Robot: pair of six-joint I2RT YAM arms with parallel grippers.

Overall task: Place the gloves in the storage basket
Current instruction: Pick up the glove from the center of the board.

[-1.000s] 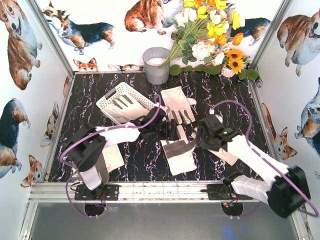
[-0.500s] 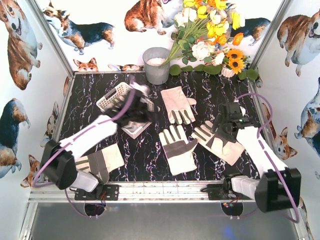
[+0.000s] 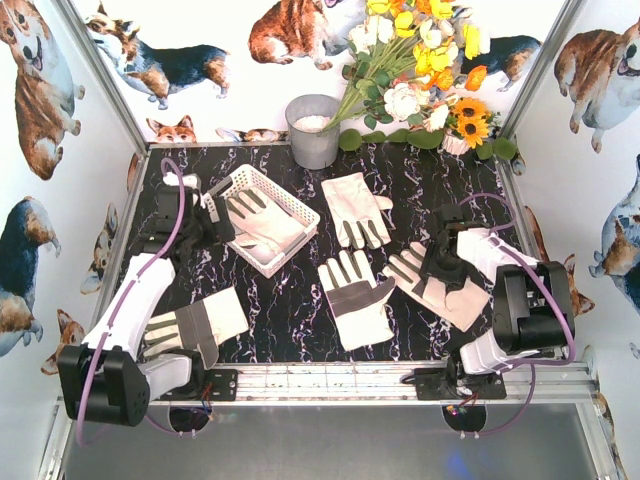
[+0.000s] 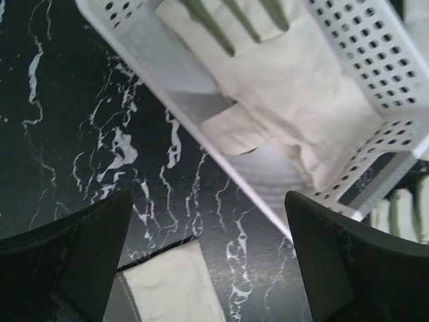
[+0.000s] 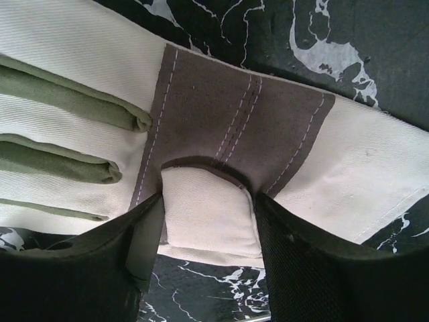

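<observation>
The white slotted storage basket stands at the back left with one of the gloves lying inside. My left gripper hovers open and empty just left of the basket. More gloves lie flat on the table: one at centre back, one at centre front, one at front left, and one on the right. My right gripper is down on that right glove, open, its fingers astride the thumb.
A grey metal bucket stands at the back centre, with a bunch of artificial flowers at the back right. Printed walls enclose the black marbled table on three sides.
My left gripper has let a glove go into the basket, opened wide and swung off to the basket's left; the basket now lies flat. The right gripper has narrowed round the right glove's thumb.
</observation>
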